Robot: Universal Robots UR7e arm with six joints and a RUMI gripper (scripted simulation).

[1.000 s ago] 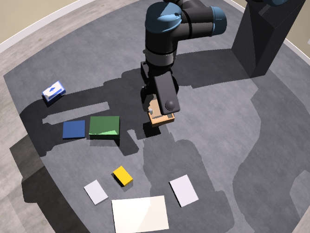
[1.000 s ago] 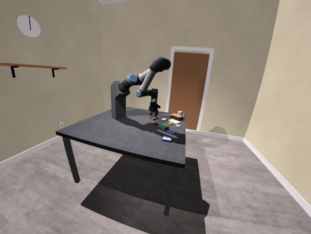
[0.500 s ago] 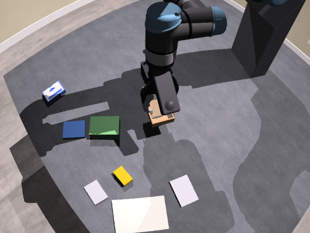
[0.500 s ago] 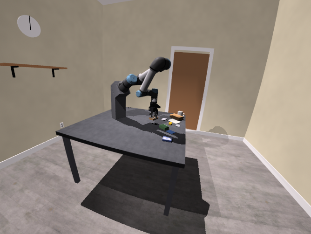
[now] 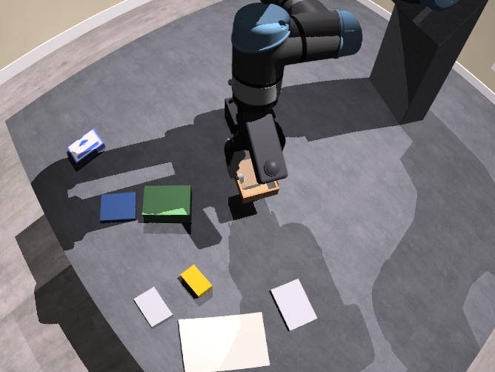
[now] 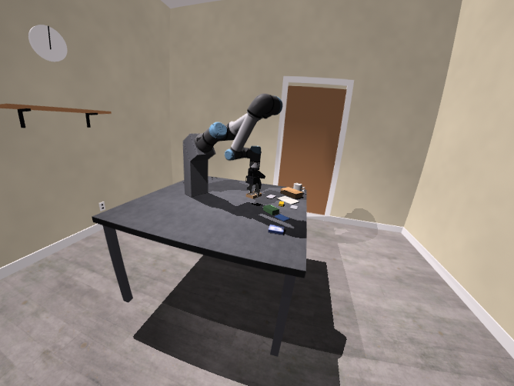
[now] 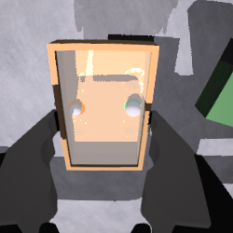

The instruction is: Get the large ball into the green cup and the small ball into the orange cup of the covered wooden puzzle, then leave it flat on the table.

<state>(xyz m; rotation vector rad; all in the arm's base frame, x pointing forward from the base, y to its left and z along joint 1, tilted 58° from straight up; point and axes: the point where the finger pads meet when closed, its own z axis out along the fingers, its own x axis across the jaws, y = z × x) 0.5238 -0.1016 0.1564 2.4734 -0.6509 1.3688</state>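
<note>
My gripper (image 7: 104, 111) is shut on the covered wooden puzzle (image 7: 103, 103), one dark finger on each long side. In the wrist view the puzzle is a tan box with a clear cover. A larger white ball sits at the green cup on the right side. A smaller white ball sits at the orange cup on the left side. In the top view the puzzle (image 5: 256, 181) hangs a little above the table under the gripper (image 5: 256, 167), its shadow below it. It also shows small in the exterior view (image 6: 252, 194).
A green box (image 5: 167, 203) and a blue box (image 5: 118, 205) lie left of the puzzle. A blue-white box (image 5: 85, 146) lies far left. A yellow block (image 5: 195, 280), two small white cards (image 5: 153, 306) (image 5: 293, 304) and a large white sheet (image 5: 224, 341) lie at the front.
</note>
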